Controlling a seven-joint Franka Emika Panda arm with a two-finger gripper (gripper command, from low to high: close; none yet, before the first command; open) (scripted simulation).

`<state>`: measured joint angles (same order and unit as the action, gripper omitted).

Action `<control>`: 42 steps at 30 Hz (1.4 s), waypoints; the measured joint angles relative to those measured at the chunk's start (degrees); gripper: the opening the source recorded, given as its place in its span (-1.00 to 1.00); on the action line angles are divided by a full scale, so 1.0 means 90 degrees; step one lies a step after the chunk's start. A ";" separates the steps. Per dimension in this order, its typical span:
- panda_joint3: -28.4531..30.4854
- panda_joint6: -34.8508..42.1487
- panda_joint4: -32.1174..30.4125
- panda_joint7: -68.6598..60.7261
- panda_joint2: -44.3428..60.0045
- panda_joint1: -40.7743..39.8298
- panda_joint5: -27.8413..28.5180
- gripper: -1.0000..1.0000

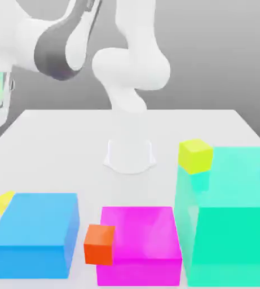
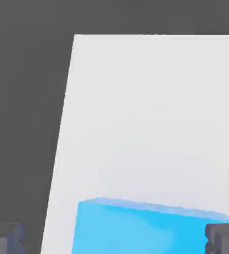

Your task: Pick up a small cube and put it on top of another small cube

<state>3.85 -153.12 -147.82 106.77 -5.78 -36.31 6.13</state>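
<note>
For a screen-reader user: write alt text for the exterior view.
A white robot arm stands at the back of a white table. In front sit a blue block, a magenta block and a teal block. A small yellow cube peeks out behind the blue block, an orange cube touches the magenta block, and a lime-yellow cube is at the teal block's far corner.

You see a warm yellow small cube (image 1: pixel 4 200), a blue block (image 1: pixel 36 231), a magenta block (image 1: pixel 139 242), an orange cube (image 1: pixel 99 244), and a white worktop (image 1: pixel 70 141).

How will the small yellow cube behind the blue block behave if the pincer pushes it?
The small yellow cube has flat faces, so it would probably slide, not roll. It looks rigid. It sits close beside the blue block, which may stop it.
</note>
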 joint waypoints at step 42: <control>-0.1456 0.1698 0.1023 0.1951 0.0472 0.2252 -0.0658 -1.00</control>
<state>-9.26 -137.83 -138.61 124.32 -1.53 -16.04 0.21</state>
